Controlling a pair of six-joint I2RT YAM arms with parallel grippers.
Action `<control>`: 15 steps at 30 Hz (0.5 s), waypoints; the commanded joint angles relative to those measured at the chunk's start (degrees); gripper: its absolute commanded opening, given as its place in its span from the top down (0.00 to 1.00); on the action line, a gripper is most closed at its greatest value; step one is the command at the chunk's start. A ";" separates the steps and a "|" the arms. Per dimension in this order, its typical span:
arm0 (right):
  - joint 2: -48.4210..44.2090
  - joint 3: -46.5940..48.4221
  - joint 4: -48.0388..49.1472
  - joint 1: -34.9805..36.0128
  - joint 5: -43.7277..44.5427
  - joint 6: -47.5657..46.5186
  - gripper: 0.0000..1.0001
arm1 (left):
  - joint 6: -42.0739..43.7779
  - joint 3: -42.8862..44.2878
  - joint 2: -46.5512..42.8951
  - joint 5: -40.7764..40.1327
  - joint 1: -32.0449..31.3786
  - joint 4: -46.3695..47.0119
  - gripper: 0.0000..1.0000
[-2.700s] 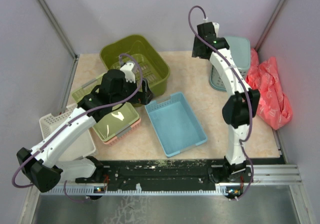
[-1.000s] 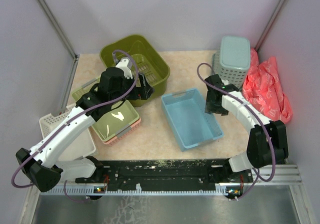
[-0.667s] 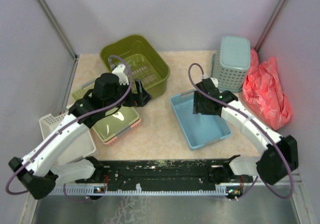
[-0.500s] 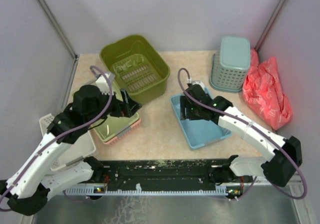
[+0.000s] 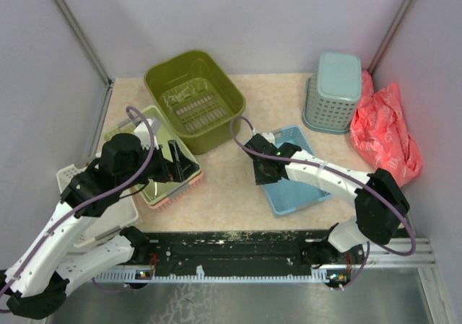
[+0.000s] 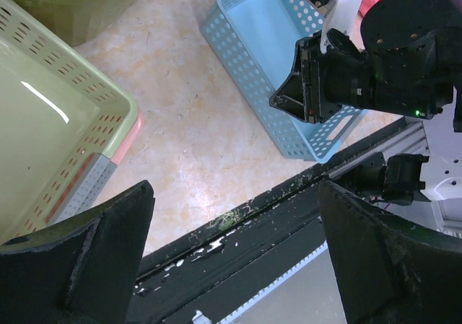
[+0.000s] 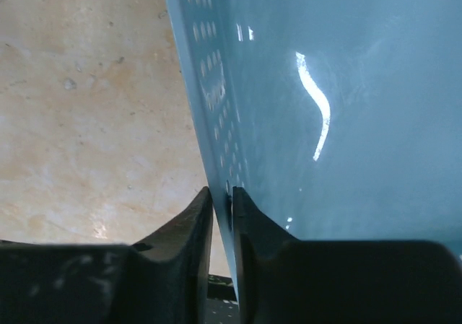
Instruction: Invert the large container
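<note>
**Top view.** Beige stone-patterned table [image 5: 224, 194] between grey walls. The large container [image 5: 195, 97] stands upright at far left-centre, mouth up and slotted bottom showing. Its outline looks nearly square here, so the long axis cannot be told. A pale-green tray [image 5: 155, 185] lies just near-left of it, a blue basket [image 5: 292, 198] near-right, and a teal mesh basket [image 5: 332, 86] and red bag [image 5: 386, 133] far right. The left gripper [image 5: 182, 164] hangs over the tray, apart from the container; 2.7 s ago it was at the container's near rim. The right gripper [image 5: 261, 174] has slid nearer along the blue basket's left wall.

**Left wrist view.** Fingers spread wide, nothing between them.

**Right wrist view.** Fingers clenched on the blue basket's perforated wall.
</note>
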 commanded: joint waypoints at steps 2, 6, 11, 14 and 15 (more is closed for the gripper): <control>-4.11 3.64 1.58 0.16 -3.00 -0.79 1.00 | -1.86 -1.60 -1.17 0.92 -0.14 1.21 0.00; -9.56 8.45 -0.05 0.14 -8.34 -0.39 1.00 | -1.72 -1.33 -0.86 1.15 -0.14 2.53 0.00; -17.40 8.44 9.10 -2.65 -22.33 7.22 1.00 | -1.37 1.45 1.13 1.14 -0.14 3.98 0.00; -20.79 2.52 22.95 -3.14 -31.08 16.51 1.00 | -1.53 3.38 2.24 1.67 -0.09 4.26 0.00; -21.65 -0.12 28.84 -3.22 -33.38 20.23 1.00 | -1.59 3.79 2.49 1.93 -0.13 4.43 0.00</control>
